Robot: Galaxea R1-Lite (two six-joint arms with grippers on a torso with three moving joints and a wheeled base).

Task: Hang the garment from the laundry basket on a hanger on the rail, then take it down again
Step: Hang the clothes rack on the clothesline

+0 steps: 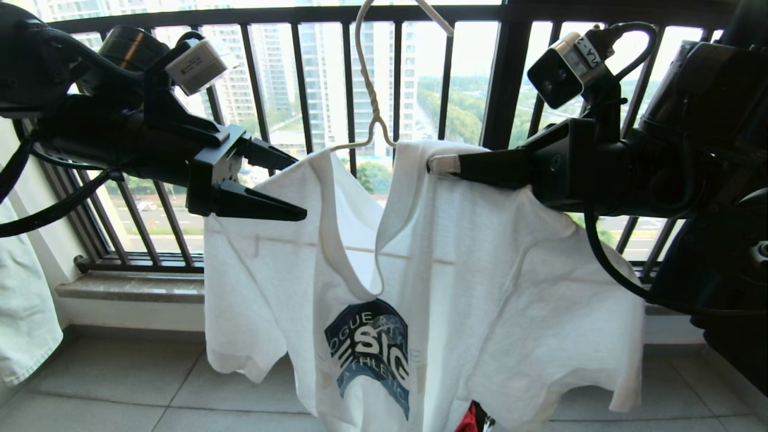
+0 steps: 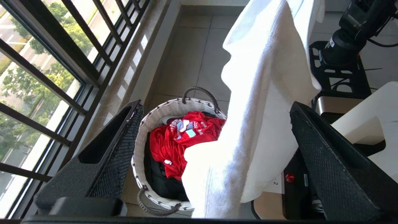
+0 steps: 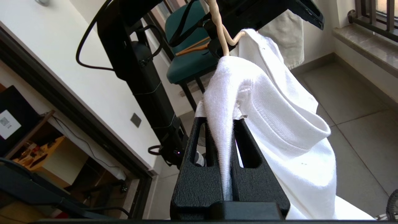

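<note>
Behind your workspace stood a dark barred window railing (image 1: 396, 78), with high-rise buildings (image 1: 327, 72) and trees (image 1: 462, 108) beyond it. You had a stone window sill (image 1: 129, 287) under the bars and grey floor tiles (image 1: 108, 396) below. A pale cloth (image 1: 21, 312) hung at far left. A red garment (image 2: 182, 138) lay crumpled over black fabric (image 2: 161, 183). A teal chair (image 3: 186, 59) stood by the wall.
</note>
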